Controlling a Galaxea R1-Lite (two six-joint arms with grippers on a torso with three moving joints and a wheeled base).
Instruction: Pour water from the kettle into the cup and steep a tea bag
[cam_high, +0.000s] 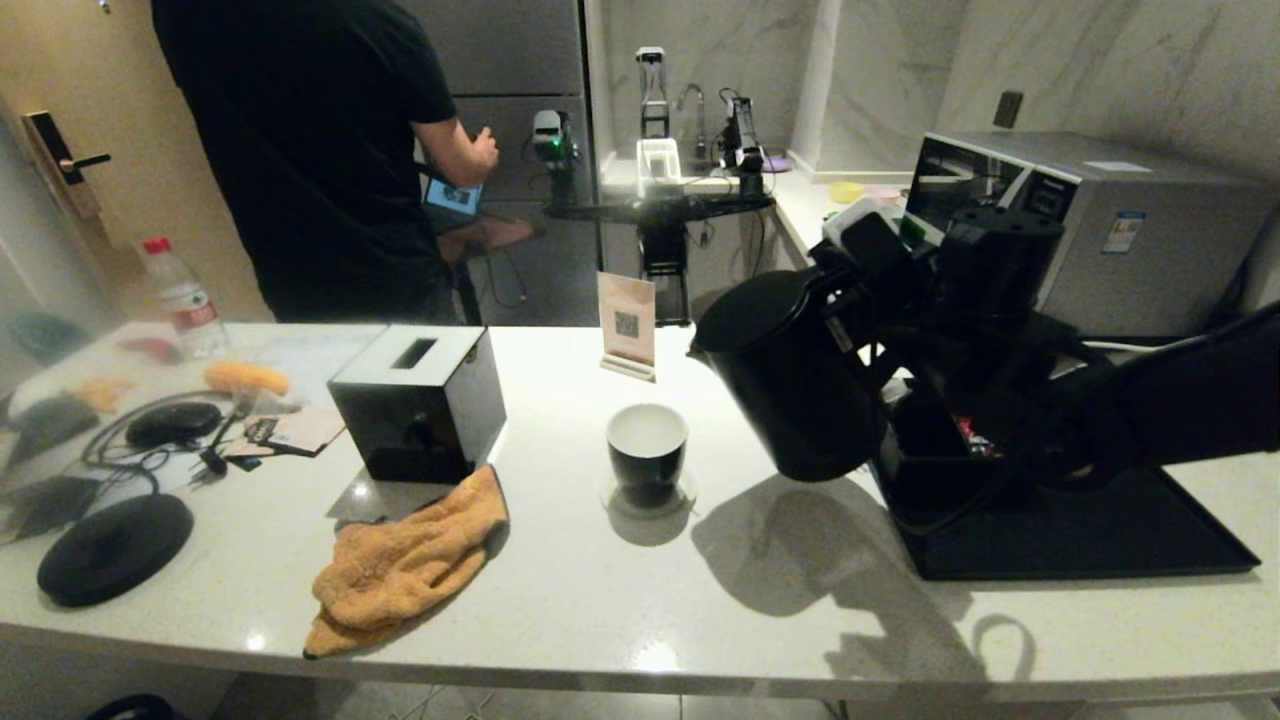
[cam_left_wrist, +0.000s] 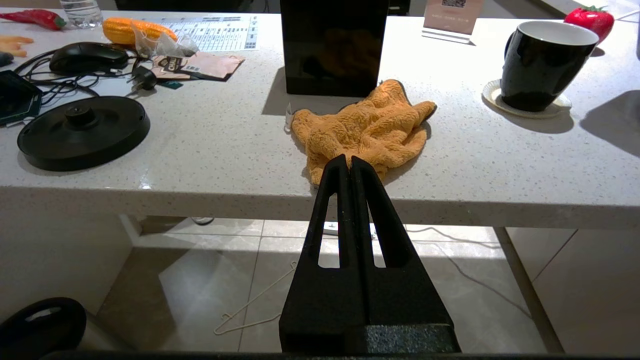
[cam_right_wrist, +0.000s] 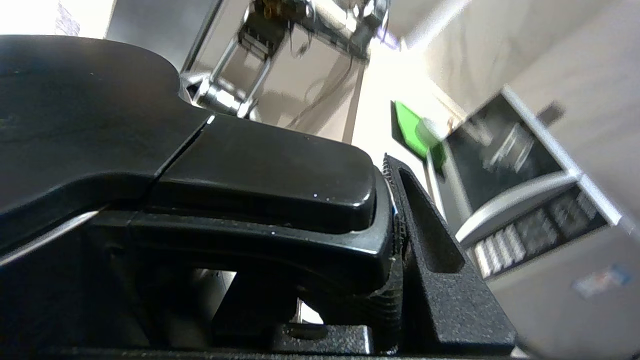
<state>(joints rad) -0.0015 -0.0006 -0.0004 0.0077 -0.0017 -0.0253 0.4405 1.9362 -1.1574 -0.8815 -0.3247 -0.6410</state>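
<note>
Pressed right up against my right wrist camera, the kettle's handle (cam_right_wrist: 260, 185) fills most of that view, with one ridged finger (cam_right_wrist: 430, 260) of my right gripper (cam_high: 850, 290) flat against its side; I am clamped on that handle. In the head view the kettle (cam_high: 790, 370) hangs right of centre, clear of the counter (cam_high: 620, 620) and tilted, its lid end leaning toward the left of the frame and its shadow falling on the counter below it. The cup (cam_high: 647, 450) stands upright on a small saucer (cam_high: 650, 497) at the centre of the frame, just left of and lower than the kettle, apart from it; its white inside looks dry from here, though I cannot be sure. Behind the kettle, at lower right, lies a black tray (cam_high: 1100, 540).

My left gripper (cam_left_wrist: 350, 170) sits parked in front of the counter's near edge, its two fingers closed together on nothing. Beyond its tips, in the middle of the left wrist view, an orange cloth (cam_left_wrist: 365, 125) lies crumpled in front of the black tissue box (cam_left_wrist: 332, 45), and the kettle's round base (cam_left_wrist: 82, 130) sits at the left of that view.
</note>
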